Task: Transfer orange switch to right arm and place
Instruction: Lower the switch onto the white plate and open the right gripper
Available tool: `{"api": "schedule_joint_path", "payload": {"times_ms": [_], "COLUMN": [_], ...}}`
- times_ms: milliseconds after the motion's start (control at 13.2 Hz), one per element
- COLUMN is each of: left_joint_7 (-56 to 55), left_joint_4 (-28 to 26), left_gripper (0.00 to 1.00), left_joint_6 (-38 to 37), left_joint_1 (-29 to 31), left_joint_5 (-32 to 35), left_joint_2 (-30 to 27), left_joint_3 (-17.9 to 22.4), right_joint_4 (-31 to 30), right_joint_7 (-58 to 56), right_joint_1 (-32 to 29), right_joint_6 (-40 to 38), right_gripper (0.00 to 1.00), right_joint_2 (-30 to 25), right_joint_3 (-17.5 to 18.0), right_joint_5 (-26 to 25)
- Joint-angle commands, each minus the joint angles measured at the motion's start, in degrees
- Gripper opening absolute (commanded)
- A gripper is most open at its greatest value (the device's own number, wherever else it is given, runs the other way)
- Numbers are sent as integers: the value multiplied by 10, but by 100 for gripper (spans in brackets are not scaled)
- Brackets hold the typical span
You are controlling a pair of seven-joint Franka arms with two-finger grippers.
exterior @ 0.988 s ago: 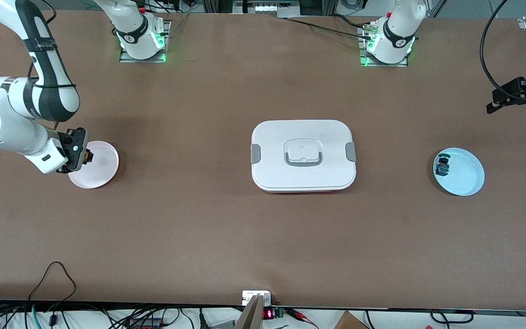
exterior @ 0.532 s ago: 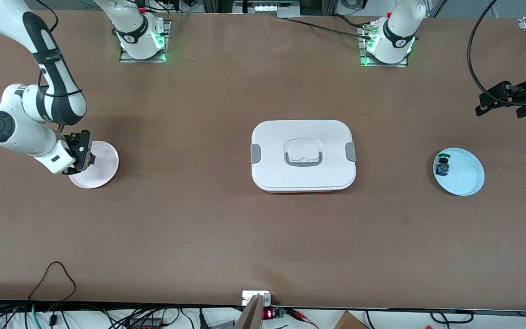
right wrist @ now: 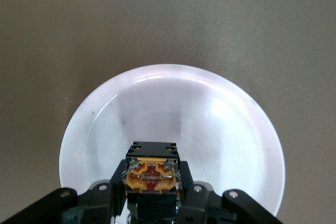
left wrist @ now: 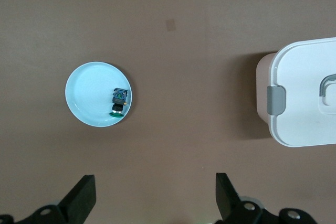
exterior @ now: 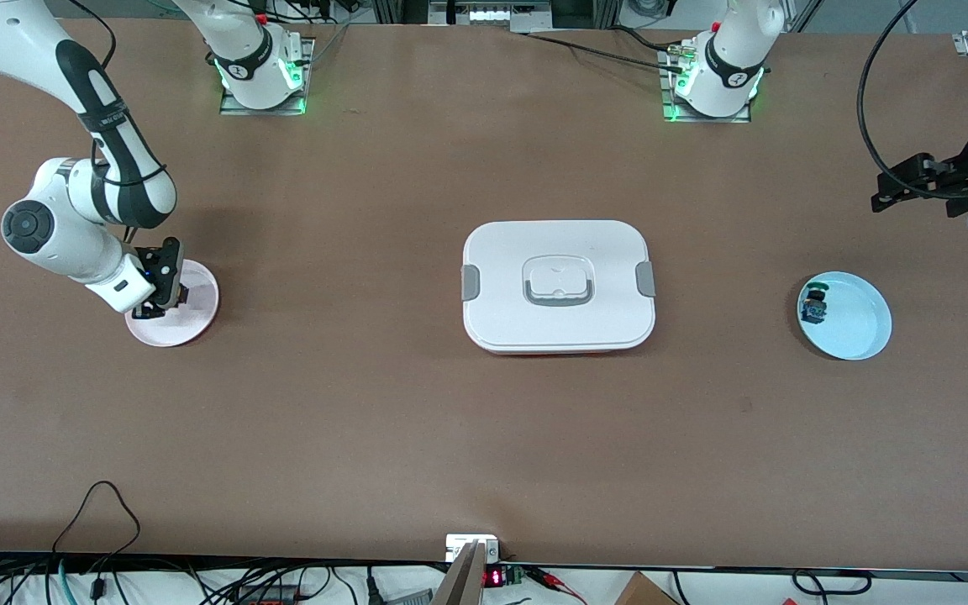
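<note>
The orange switch (right wrist: 151,174), a small black body with an orange-amber face, sits clamped between the fingers of my right gripper (right wrist: 151,188), which is shut on it. That gripper (exterior: 166,294) hangs low over the pink plate (exterior: 194,318) at the right arm's end of the table. In the right wrist view the plate (right wrist: 210,114) fills the space under the switch. I cannot tell whether the switch touches the plate. My left gripper (exterior: 889,192) waits open and holds nothing, up in the air at the left arm's end; its dark fingertips (left wrist: 84,195) stand wide apart.
A white lidded box (exterior: 558,286) with grey clips sits mid-table. A light blue plate (exterior: 858,328) toward the left arm's end holds a green-capped, blue-bodied switch (exterior: 815,306); the left wrist view shows that plate (left wrist: 86,103) too. Cables lie along the table's front edge.
My right gripper has moved with the orange switch from the pink plate's edge to lower over the plate. The left gripper has shifted slightly toward the table's middle, still open.
</note>
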Motion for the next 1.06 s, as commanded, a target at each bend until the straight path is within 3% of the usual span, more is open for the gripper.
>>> {"api": "schedule_joint_path", "payload": {"times_ms": [0, 152, 228, 304, 380, 760, 988], "left_joint_7": [12, 13, 16, 23, 23, 24, 24], "left_joint_4": [21, 21, 15, 7, 1, -58, -57], "left_gripper": [100, 100, 100, 100, 100, 100, 100], "left_joint_6": [-10, 11, 24, 27, 27, 57, 55], "left_joint_1": [-2, -2, 0, 2, 2, 4, 4], "left_joint_5": [18, 18, 14, 9, 9, 4, 4], "left_joint_2": [4, 6, 4, 0, -4, -43, -43], "left_joint_3": [-1, -1, -1, -2, -2, -2, -1], "right_joint_4": [-6, -6, -6, -6, -6, 4, 54], "right_joint_7": [-26, -45, -45, -45, -41, -37, -38], "right_joint_1": [-17, -18, -18, -18, -23, -25, -22], "right_joint_6": [24, 43, 44, 44, 42, -16, -104], "right_gripper": [4, 6, 28, 71, 100, 100, 100], "right_joint_2": [6, 16, 17, 18, 17, -29, -55], "right_joint_3": [8, 8, 8, 8, 8, 11, 20], "right_joint_5": [-11, -14, -14, -14, -13, -1, 61]}}
